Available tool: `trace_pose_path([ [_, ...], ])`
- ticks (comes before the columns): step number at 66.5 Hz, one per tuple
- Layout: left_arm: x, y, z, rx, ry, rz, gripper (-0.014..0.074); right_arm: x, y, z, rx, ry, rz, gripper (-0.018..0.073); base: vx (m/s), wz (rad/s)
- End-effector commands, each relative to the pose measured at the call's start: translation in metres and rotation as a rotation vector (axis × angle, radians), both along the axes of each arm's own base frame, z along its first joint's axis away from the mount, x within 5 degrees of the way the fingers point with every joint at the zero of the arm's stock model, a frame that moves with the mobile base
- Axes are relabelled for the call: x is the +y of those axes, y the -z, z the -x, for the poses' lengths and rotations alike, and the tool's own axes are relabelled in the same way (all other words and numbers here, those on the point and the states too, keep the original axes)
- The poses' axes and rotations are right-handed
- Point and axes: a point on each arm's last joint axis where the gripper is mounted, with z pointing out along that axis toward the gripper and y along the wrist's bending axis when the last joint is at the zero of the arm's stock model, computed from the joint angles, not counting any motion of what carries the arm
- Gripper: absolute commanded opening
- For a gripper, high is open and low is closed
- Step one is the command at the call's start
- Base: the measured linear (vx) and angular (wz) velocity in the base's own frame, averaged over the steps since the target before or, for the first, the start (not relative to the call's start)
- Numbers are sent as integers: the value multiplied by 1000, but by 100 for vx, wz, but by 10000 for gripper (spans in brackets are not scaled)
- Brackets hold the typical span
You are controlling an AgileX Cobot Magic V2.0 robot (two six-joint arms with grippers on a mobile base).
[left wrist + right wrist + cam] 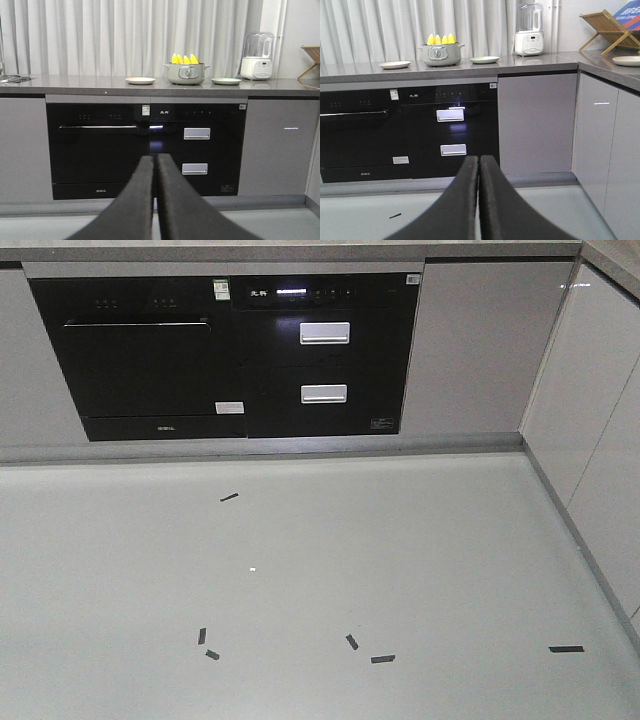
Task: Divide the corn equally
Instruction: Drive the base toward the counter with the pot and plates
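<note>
Well ahead of and above my L claw (155,165): counter (75,82). On it, up-right of claw tips, pot (186,73); cream plate (140,80) and green plate (226,81) flank it, both bare. All corn (184,59) stands in pot, tips up. L claw and R claw (479,162) pressed shut, nothing held. Plan: approach, open wide, grip one cob high, lift straight, alternate plates.

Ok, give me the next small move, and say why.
Probably drive the base forward toward the counter. The corn stands in the pot between the cream plate and the green plate, both empty, seemingly out of reach across the floor. The left fingers and right fingers are shut, holding nothing.
</note>
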Motion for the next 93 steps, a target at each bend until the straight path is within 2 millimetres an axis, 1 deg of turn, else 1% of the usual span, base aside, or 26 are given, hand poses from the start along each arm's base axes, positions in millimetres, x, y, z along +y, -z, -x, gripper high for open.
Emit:
trace_pose_path([
  [1,-1,-3,2,-82,7,5,-6,0,-5,0,-76,2,5,-11,0,0],
  [43,-1,-3,2,-82,7,5,-6,0,-5,0,-76,2,5,-11,4,0],
  [93,-1,-3,2,-82,7,5,-6,0,-5,0,-76,2,5,-11,18,-4],
])
